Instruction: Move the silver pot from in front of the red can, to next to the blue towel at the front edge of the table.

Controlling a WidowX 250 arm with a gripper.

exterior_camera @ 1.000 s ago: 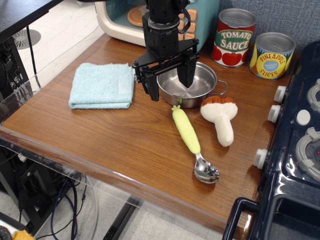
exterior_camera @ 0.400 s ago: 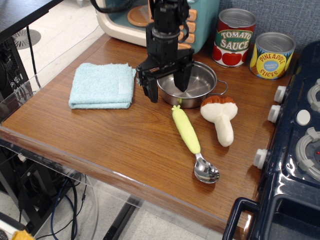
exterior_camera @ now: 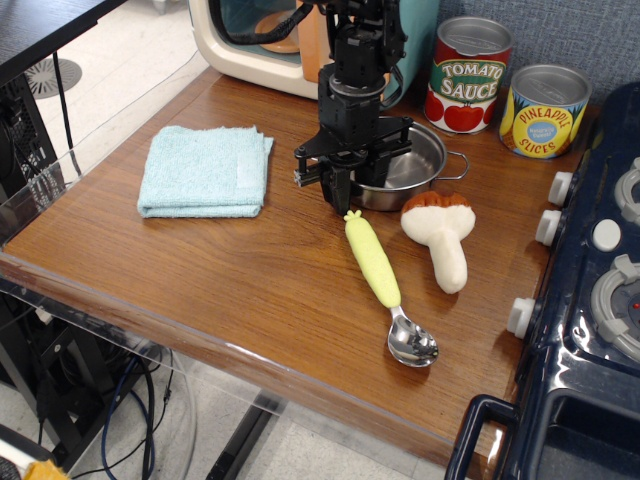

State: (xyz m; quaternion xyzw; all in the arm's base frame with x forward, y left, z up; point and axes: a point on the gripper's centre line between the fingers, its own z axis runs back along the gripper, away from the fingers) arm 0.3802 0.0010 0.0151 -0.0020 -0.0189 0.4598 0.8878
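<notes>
The towel [exterior_camera: 205, 171] lies flat at the left of the table [exterior_camera: 250, 290], in the same spot as a second ago, its pale tag toward the right. Just right of it the gripper [exterior_camera: 343, 183] has changed most: a second ago its fingers stood wide apart, one outside the pot's left rim and one inside the bowl, and now they are drawn close together and look clamped on the near-left rim of the pot [exterior_camera: 405, 168]. The wrist has also turned and shifted right, so the arm now stands over the pot's left half and hides it. The pot itself sits a little farther right and back than before, with its right loop handle now nearer the red can [exterior_camera: 470, 75] and clear of the mushroom; it is still in front of that can and well apart from the towel, with bare wood between them. Below the gripper the spoon [exterior_camera: 385, 283] with the yellow-green handle lies unmoved, its handle tip just beneath the fingers and its bowl toward the front edge. The toy mushroom [exterior_camera: 441, 234] lies beside it, cap toward the pot, also unmoved. At the back right the pineapple can [exterior_camera: 543, 110] stands next to the red one, and the dark stove [exterior_camera: 600, 290] fills the right edge.
</notes>
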